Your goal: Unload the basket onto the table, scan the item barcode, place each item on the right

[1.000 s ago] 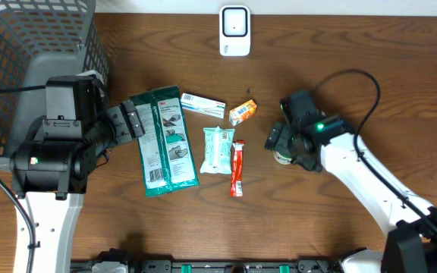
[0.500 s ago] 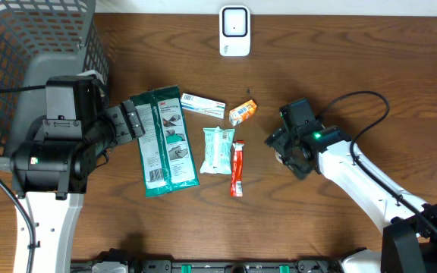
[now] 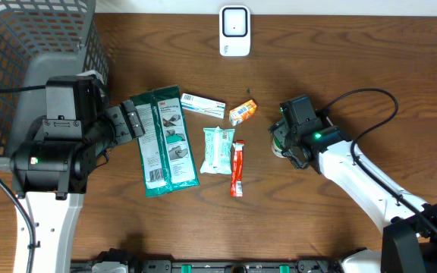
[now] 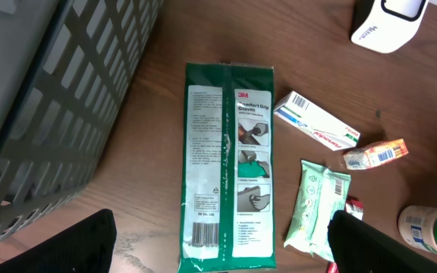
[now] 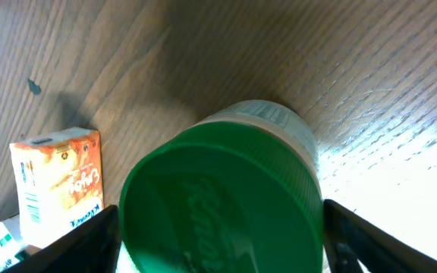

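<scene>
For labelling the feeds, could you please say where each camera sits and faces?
Overhead: above the table, facing straight down; left arm and right arm show.
Left wrist: on the left arm, facing the green pack; the left gripper frames it.
Right wrist: on the right arm, facing the green-lidded bottle; the right gripper flanks it.
Shared: all show the orange box.

Grey mesh basket (image 3: 21, 45) was seen at the desk's (image 3: 355, 61) far-left corner. Green 3M packet (image 3: 161, 140) was laid flat near it. White box (image 3: 203, 105), orange carton (image 3: 242, 112), pale-green wipes pack (image 3: 218, 149) and red sachet (image 3: 237, 168) were scattered just right of the packet.
</scene>
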